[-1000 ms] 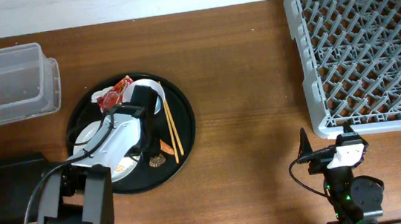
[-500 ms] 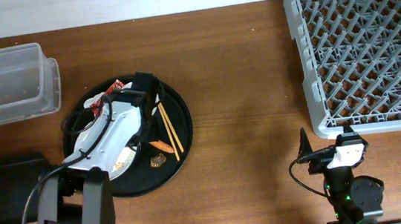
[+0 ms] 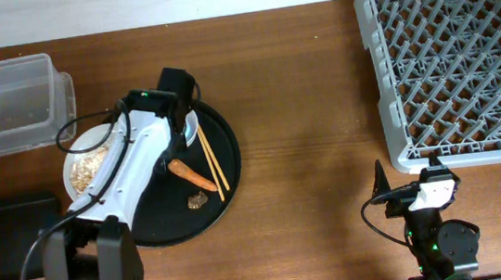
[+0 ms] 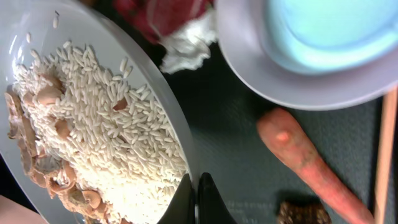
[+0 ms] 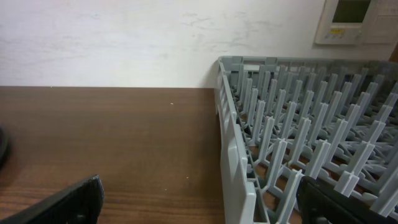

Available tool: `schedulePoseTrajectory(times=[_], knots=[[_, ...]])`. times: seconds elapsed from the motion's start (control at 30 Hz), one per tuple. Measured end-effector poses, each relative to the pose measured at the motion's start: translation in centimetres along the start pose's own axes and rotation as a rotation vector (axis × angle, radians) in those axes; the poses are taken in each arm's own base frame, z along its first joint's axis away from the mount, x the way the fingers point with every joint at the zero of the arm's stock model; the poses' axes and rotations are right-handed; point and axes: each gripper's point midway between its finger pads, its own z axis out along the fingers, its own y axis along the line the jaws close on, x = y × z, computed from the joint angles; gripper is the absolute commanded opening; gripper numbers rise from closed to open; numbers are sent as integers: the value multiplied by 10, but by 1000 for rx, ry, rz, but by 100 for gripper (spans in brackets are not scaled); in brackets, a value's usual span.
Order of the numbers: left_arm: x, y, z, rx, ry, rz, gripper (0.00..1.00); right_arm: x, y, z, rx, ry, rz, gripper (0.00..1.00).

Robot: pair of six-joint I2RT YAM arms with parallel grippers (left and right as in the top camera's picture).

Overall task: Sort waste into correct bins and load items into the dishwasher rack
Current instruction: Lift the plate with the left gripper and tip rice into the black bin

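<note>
My left gripper is shut on the right rim of the white plate, which holds rice-like flakes and brown scraps. In the overhead view the plate overhangs the left edge of the round black tray, and my left gripper is under the arm. The white cup with a blue inside, carrot piece, brown lump and chopsticks lie on the tray. The red wrapper and white tissue lie between plate and cup. My right gripper is open and empty beside the rack.
The clear tub stands at the far left, with the black box in front of it. The grey dishwasher rack fills the back right and shows close in the right wrist view. Bare wood lies between tray and rack.
My left arm has swung away from me and carried the plate up and leftward, so it now hangs over the tray's left edge. Carrot and lump are uncovered. The right arm has not moved.
</note>
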Motion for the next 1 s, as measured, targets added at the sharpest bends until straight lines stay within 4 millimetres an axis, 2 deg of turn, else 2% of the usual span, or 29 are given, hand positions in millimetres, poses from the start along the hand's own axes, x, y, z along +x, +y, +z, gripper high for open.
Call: schedulePoseTrajectory(times=[0.1,0.17,0.27,0.3,0.4,0.53,0.8,1.0], knots=[[-20,28,-3,-10,-26,-92,1,0,0,0,0,0,-1,98],[-34,59,-2,-20,-40,-186,1,0,0,0,0,0,-1,98],[-51,94,9,-30,-78,-311,1,0,0,0,0,0,-1,98],[-58,111,16,-22,-94,-376,1,0,0,0,0,0,-1,98],[-62,140,30,24,-92,-485,1,0,0,0,0,0,-1,98],[-50,194,51,25,-63,-635,1,0,0,0,0,0,0,98],[-28,268,77,108,-70,-877,1,0,0,0,0,0,-1,98],[-13,302,85,314,-102,-1037,1,0,0,0,0,0,0,98]])
